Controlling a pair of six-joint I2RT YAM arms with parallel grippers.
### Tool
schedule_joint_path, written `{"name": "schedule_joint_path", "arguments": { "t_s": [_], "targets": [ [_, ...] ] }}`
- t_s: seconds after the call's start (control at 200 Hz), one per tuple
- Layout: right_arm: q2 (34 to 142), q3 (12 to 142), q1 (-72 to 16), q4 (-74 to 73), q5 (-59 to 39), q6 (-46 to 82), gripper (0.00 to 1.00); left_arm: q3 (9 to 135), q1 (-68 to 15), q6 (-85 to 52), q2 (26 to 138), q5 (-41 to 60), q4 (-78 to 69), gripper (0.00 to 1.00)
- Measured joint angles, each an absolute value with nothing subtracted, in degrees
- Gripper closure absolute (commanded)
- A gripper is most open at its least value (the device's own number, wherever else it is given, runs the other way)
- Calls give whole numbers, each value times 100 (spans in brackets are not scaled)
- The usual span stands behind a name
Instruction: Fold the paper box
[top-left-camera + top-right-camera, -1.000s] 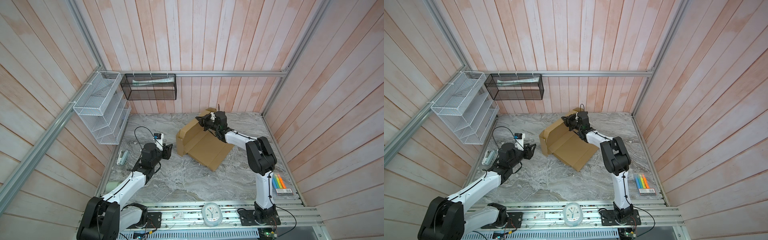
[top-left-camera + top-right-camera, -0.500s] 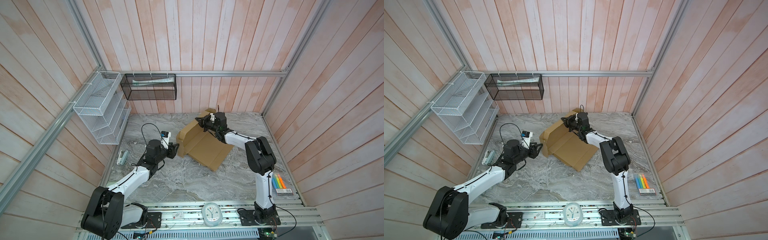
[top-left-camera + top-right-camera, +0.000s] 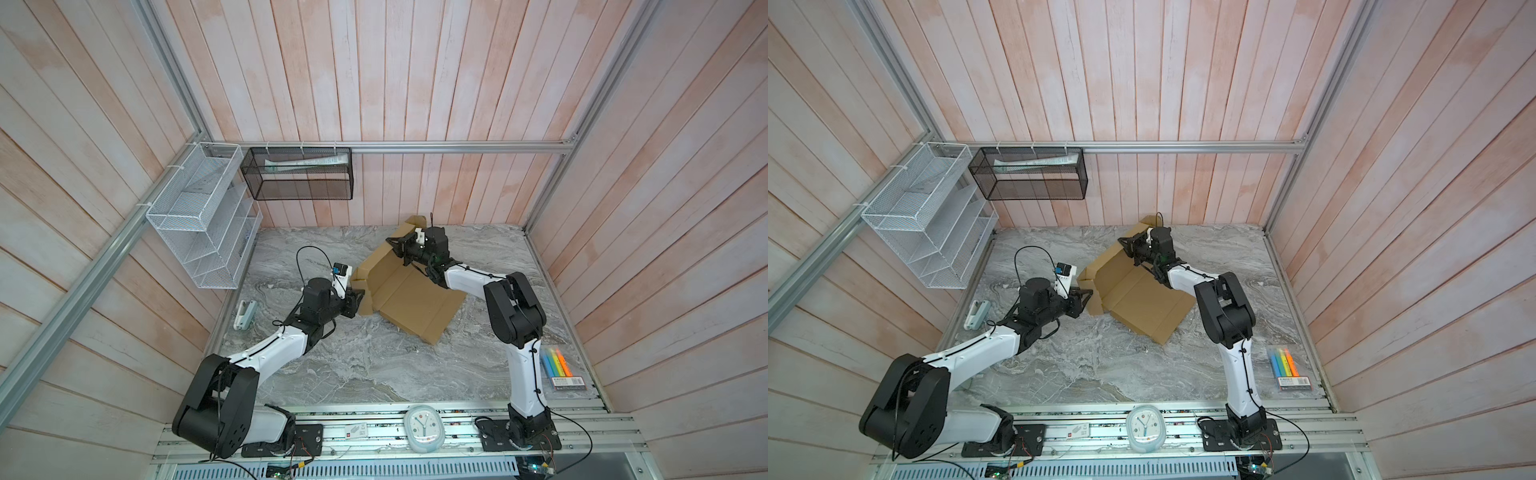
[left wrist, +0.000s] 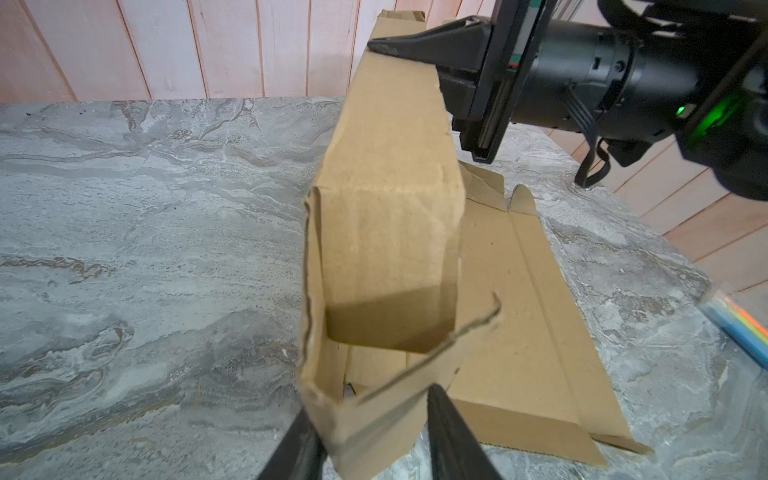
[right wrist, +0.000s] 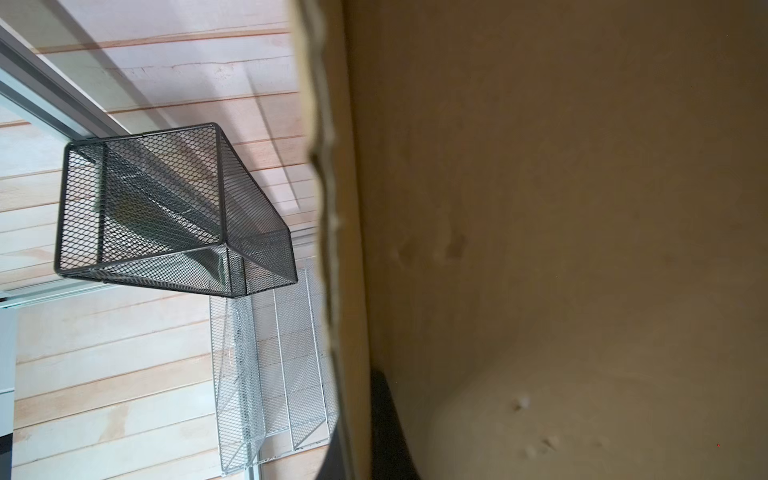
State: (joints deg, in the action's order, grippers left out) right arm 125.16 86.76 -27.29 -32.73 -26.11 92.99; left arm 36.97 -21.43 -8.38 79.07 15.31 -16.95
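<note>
On marble (image 3: 365,365) amid pink-planked walls (image 3: 415,83), paper box (image 3: 411,299) tight in right end effector (image 3: 392,242); left end effector (image 3: 359,301), state unclear.

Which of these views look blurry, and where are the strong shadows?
Right wrist view: paper box fills the right of the frame, soft and blurred, while the black mesh basket is sharp. Left wrist view: dark shadow inside its folded flap, left gripper blurred. Top views: sharp, evenly lit.

One paper box (image 3: 411,299). Two grippers: left gripper (image 3: 356,298), right gripper (image 3: 391,242). Two wire baskets: white basket (image 3: 199,224), black basket (image 3: 299,174). One clock (image 3: 424,428). One marker pack (image 3: 563,368), seemingly four markers.
</note>
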Motion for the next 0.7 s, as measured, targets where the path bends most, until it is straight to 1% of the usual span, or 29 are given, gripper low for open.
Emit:
{"name": "schedule_joint_path", "arguments": {
  "t_s": [0.33, 0.485, 0.7],
  "targets": [
    [12645, 8796, -2757, -3341, -2689, 9299, 100, 3697, -2331, -875, 7964, 1522, -1874, 60],
    [12667, 8825, -2781, -3339, -2694, 9299, 100, 3697, -2381, -923, 8016, 1514, -1942, 63],
    [12674, 8840, -2799, -3334, -2692, 9299, 100, 3697, -2532, -1039, 8169, 1352, -1994, 63]
  ]
}}
